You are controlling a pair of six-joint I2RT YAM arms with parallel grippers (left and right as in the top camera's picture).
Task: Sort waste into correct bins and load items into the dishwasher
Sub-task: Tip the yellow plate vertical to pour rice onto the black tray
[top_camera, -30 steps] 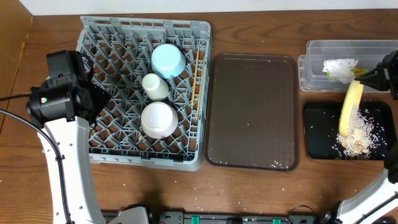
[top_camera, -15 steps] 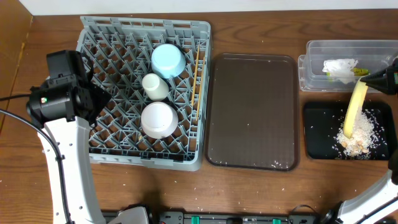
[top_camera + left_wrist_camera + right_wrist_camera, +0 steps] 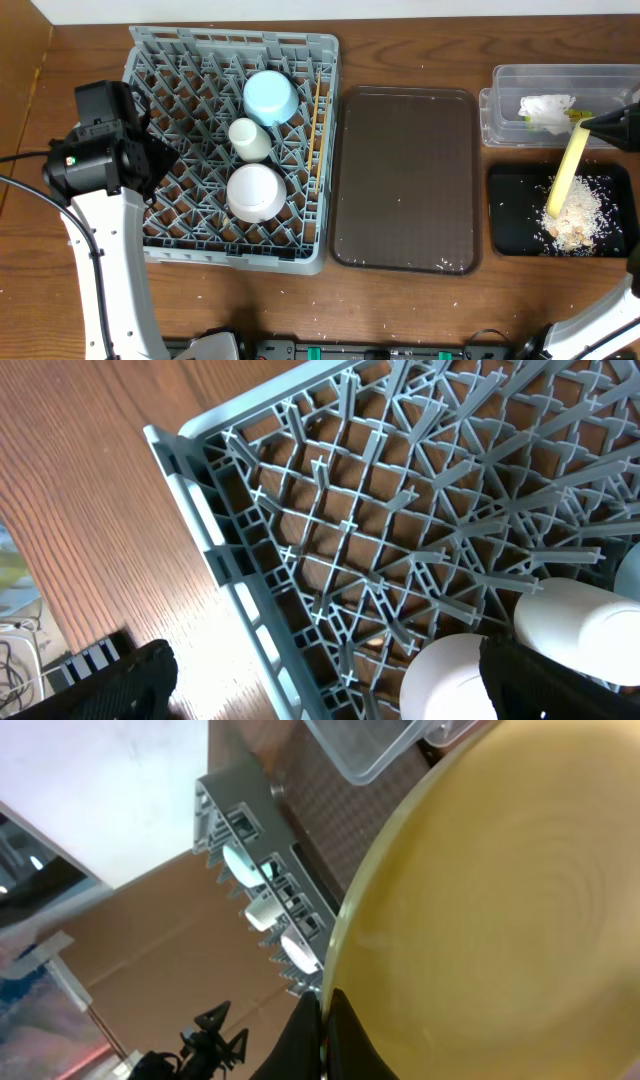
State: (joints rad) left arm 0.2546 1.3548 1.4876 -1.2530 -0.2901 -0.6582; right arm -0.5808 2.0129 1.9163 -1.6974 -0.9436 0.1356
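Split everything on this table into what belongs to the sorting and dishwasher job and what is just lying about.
Job: yellow plate, crumbs, black tray, clear tub, wrapper, dish rack, blue bowl, white cup, white bowl, chopsticks.
Lying about: brown serving tray.

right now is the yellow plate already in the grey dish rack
No, the yellow plate is tilted on edge above the black tray at the right, far from the dish rack.
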